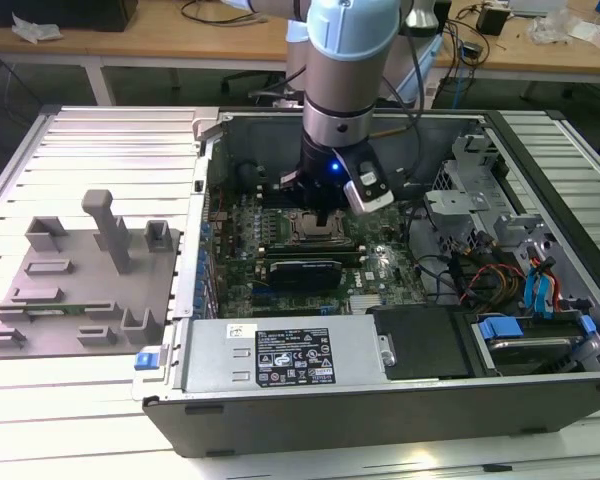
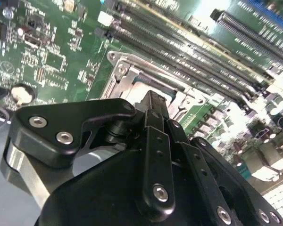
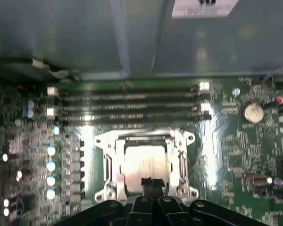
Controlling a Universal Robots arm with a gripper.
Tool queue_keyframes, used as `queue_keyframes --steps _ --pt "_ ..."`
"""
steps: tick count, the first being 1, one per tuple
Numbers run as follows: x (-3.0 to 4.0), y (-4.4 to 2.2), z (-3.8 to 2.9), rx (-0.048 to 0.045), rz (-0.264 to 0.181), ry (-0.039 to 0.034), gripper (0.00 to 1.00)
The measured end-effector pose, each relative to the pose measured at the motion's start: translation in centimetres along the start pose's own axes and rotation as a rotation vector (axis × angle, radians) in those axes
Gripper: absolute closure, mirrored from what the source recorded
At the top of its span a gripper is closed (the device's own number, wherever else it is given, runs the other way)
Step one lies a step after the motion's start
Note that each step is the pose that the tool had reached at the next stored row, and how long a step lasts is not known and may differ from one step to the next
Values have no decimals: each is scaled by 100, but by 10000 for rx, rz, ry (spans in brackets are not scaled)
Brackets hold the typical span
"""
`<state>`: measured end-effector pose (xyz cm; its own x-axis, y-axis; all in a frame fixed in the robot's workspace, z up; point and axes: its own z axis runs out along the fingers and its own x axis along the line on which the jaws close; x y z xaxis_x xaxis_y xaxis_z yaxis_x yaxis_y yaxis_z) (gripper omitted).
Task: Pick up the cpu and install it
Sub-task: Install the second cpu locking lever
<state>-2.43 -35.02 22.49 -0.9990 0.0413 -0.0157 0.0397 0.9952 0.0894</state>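
In the exterior view the arm reaches down into the open case, and the claw hangs just over the socket in the middle of the board. The silver box lies nearer the camera than the claw, and a grey tray sits well apart on the exterior view's left, outside the case.

In the second wrist view the claw shows its black fingers drawn close together, their tips over the socket frame. Nothing is pinched between them.

In the first wrist view the cpu lies flat inside the socket, right below the claw. The tips stand narrow at its near edge, touching or just above it. The memory slots run beyond the socket.
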Motion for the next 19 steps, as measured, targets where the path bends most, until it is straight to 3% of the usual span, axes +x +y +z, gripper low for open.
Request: queue_keyframes --steps 1,7,10,13,19 --pt "1 10 1 37 -1 -1 89" --pt "5 69 4 37 -72 4 89" --pt "4 90 -41 36 -151 12 89" --pt "4 97 -79 37 -194 15 89" --pt "4 97 -80 37 -235 19 89"
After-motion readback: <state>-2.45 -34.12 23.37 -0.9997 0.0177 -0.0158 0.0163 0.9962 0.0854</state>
